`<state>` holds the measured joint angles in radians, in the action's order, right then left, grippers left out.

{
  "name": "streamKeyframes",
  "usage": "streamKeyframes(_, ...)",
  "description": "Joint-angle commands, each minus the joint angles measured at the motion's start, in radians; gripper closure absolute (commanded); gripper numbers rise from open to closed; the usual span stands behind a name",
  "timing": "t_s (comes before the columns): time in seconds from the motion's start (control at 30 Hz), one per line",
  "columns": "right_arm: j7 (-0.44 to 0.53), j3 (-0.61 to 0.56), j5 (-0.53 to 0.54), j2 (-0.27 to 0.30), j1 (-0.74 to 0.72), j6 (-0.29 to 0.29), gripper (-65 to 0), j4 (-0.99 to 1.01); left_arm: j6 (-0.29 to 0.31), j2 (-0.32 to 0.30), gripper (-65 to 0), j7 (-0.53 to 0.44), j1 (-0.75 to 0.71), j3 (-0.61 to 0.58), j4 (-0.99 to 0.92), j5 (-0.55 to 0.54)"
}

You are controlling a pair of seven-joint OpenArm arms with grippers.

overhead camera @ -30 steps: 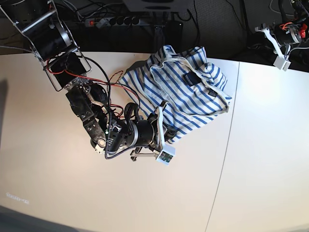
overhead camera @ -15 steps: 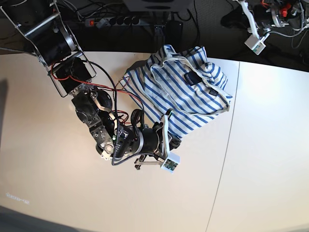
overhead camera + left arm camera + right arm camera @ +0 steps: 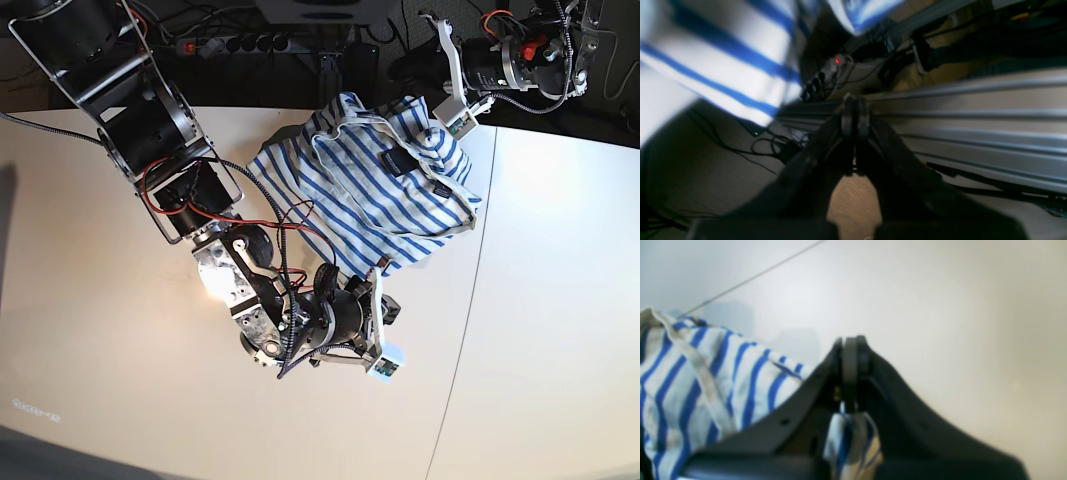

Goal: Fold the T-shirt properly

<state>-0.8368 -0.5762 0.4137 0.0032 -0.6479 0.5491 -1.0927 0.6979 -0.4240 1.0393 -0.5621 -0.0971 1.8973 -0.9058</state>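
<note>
Right pincer (image 3: 850, 350) was clamped tight on a pinch of the T-shirt (image 3: 375, 185), a small bunch of blue-striped cloth hanging just below its closed tips in the right wrist view. Seen from the base view, that pincer (image 3: 383, 292) sat at the near edge of the T-shirt, at the corner closest to the camera, with its arm stretched low across the surface (image 3: 560, 330) from the near-left of the garment. A white camera block (image 3: 386, 365) on that wrist lay on the near side of the T-shirt, just apart from the cloth.

Left pincer (image 3: 853, 110) had its tips pressed together with nothing visible between them. It hung at the far side of the T-shirt, off the back edge of the surface, and blurred striped cloth filled the upper left of its wrist view without touching the tips. Beyond it in that view ran pale metal rails (image 3: 973, 113), dark cables and a power strip with a red light (image 3: 837, 60).

The T-shirt itself lay crumpled and partly bunched on the surface, by its back edge, its neck opening turned up and a dark tag (image 3: 398, 165) showing near its middle. A thin seam (image 3: 470, 300) in the surface passed just beside the T-shirt's right edge.
</note>
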Motion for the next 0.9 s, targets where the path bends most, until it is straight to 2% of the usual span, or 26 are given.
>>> streamKeyframes(0.0,0.021,0.007,0.012,-0.013,-0.040,0.034,0.0,-0.006,0.000,-0.005,0.0,-0.012,0.005,0.002,0.014,-0.017)
streamKeyframes(0.3,0.012,0.007,0.013,-0.015,-0.043,0.034,0.0,0.003,0.000,0.000,0.0,-0.020,0.078,0.002,0.014,-0.016)
streamKeyframes(0.47,-0.057,0.007,0.017,-0.014,-0.038,0.035,0.0,0.003,0.000,0.025,0.0,-0.030,0.104,0.002,0.006,0.006)
streamKeyframes(0.57,-0.105,0.007,0.087,-0.001,-0.032,0.035,0.0,0.003,0.000,0.038,0.0,-0.030,0.135,0.002,-0.024,0.015)
streamKeyframes(0.73,-0.131,0.007,0.206,0.054,-0.025,0.036,0.0,0.003,0.000,0.041,0.0,-0.034,0.234,0.002,-0.118,0.065)
streamKeyframes(0.87,-0.169,0.007,0.261,0.085,-0.025,0.039,0.0,0.003,0.000,0.041,0.0,-0.034,0.310,0.002,-0.210,0.065)
